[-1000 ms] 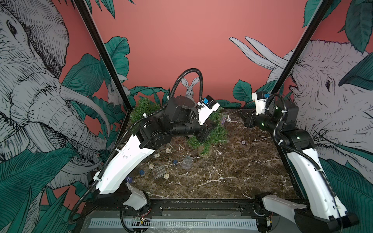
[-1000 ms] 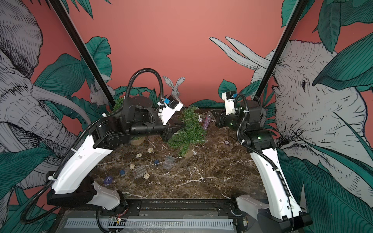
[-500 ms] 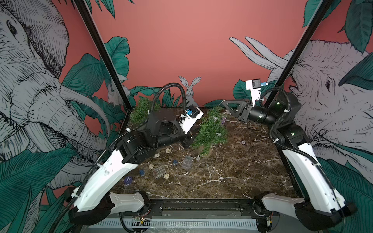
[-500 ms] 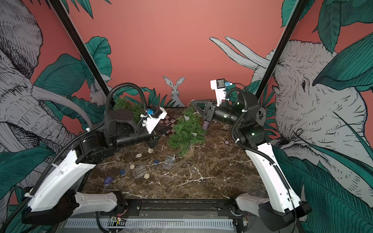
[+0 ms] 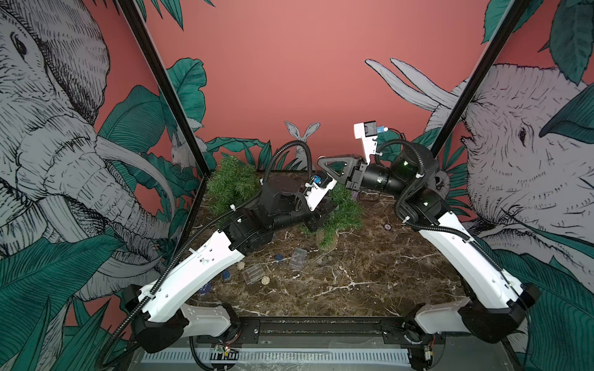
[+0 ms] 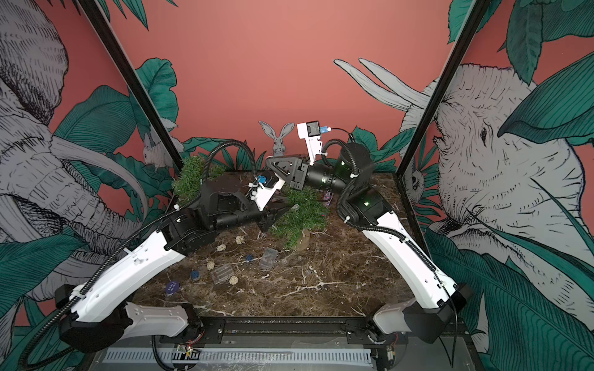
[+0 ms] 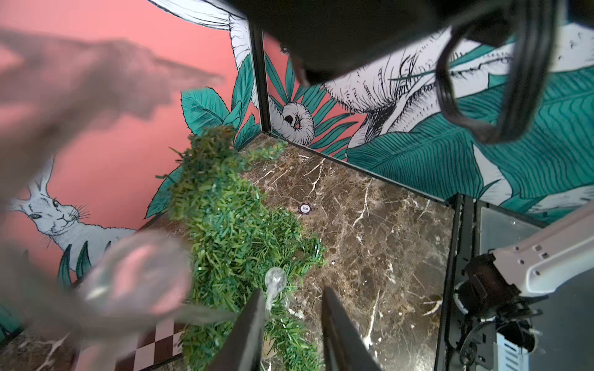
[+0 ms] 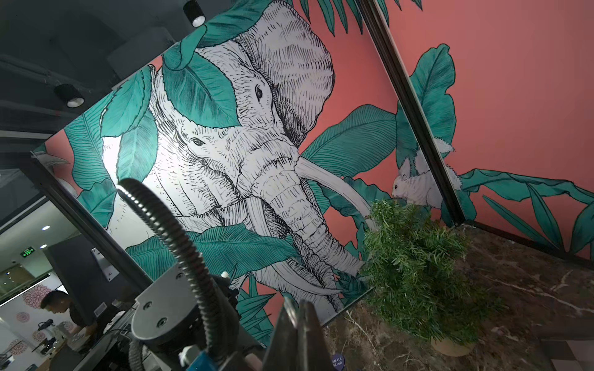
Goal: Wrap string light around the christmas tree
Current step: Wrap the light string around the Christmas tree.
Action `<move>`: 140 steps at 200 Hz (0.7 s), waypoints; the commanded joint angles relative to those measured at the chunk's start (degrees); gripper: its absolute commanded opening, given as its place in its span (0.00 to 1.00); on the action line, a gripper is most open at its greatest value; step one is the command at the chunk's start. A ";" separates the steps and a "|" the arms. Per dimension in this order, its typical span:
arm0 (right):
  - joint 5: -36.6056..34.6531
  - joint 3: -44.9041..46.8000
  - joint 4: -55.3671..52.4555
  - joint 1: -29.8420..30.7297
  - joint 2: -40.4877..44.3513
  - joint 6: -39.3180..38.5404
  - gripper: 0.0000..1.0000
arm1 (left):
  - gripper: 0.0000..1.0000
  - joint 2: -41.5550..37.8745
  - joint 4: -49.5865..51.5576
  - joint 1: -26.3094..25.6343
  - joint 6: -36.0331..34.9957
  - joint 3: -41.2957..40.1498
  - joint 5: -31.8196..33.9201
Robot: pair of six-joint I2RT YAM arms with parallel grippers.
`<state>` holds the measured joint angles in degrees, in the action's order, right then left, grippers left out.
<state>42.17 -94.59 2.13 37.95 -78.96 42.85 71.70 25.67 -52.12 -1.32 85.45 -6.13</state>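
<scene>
The christmas tree (image 5: 342, 213) (image 6: 300, 218) is small and green, standing mid-table on a round base. Clear bulbs of the string light (image 7: 275, 278) lie on its branches, and another bulb (image 7: 138, 273) hangs blurred close to the left wrist camera. My left gripper (image 5: 318, 223) (image 7: 292, 289) is at the tree's left side, open; a bulb's stem rests against one finger (image 7: 254, 318). My right gripper (image 5: 320, 162) (image 6: 268, 160) (image 8: 297, 303) hovers above the treetop, shut, with a thin clear sliver of the string light pinched at its tips.
A second green tree (image 5: 233, 186) (image 8: 414, 273) stands in the back left corner. Clear plastic boxes (image 5: 297, 257) (image 5: 254, 273), blue caps, small wicker balls and a purple disc (image 5: 204, 287) lie front left. A poker chip (image 5: 388, 226) lies right of the tree.
My right gripper rose higher at the tree's right and swung left over the treetop. My left arm pulled back left, then returned to the tree, and its jaws opened.
</scene>
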 commanded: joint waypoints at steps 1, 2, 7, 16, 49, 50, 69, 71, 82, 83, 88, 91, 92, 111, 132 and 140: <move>2.41 -1.38 3.32 1.40 0.02 2.24 0.00 | 0.10 -2.47 -6.29 2.31 2.18 -0.96 0.14; 2.40 -1.39 3.32 1.32 0.03 2.24 0.00 | 0.10 -2.55 -6.31 2.34 2.19 -0.98 0.23; 2.39 -1.35 3.32 1.33 -0.13 2.24 0.00 | 0.10 -2.76 -6.23 2.57 2.20 -1.14 0.60; 2.47 -1.37 3.29 1.38 -0.18 2.25 0.00 | 0.12 -3.13 -5.52 2.80 2.16 -1.12 0.98; 0.26 -2.77 -1.92 1.38 -0.18 -1.72 0.00 | 0.27 -5.93 1.62 3.28 1.94 -1.04 1.63; 0.18 -2.78 -2.02 1.36 -0.25 -1.76 0.00 | 0.27 -6.03 1.82 3.31 2.03 -1.19 1.73; 0.18 -2.87 -1.65 1.43 -1.77 -1.10 0.00 | 0.39 -7.81 3.22 4.35 3.14 -3.27 3.38; 0.23 -2.84 -1.50 1.55 -1.98 -0.79 0.00 | 0.41 -7.92 3.11 4.50 3.29 -3.72 3.51; 0.82 -2.63 0.03 2.01 -3.04 0.33 0.00 | 0.50 -8.38 1.04 5.23 3.83 -5.08 3.93; 0.86 -2.63 0.14 2.11 -3.09 0.36 0.00 | 0.50 -8.36 0.78 5.25 3.76 -5.14 3.93; 0.96 -2.62 0.54 2.41 -3.36 0.60 0.00 | 0.52 -8.39 -0.58 5.33 3.70 -5.47 3.67; 0.98 -2.62 0.75 2.65 -3.54 0.63 0.00 | 0.53 -8.22 -1.53 5.36 3.46 -5.61 3.23; 0.98 -2.62 0.80 2.74 -3.60 0.60 0.00 | 0.53 -8.19 -1.82 5.36 3.40 -5.63 3.14; 0.92 -3.04 1.03 3.70 -4.41 0.79 0.00 | 0.55 -5.91 -6.48 5.30 3.72 -4.21 -0.69; 1.10 -3.07 1.64 4.04 -4.71 1.49 0.00 | 0.55 -3.26 -10.46 5.36 5.14 -3.25 -4.66; 1.16 -2.93 1.78 3.98 -4.64 1.62 0.00 | 0.55 -2.78 -12.11 5.36 5.77 -3.51 -6.17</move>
<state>42.44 -96.18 0.10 41.50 -84.47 43.27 66.96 20.56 -46.83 2.39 81.38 -6.79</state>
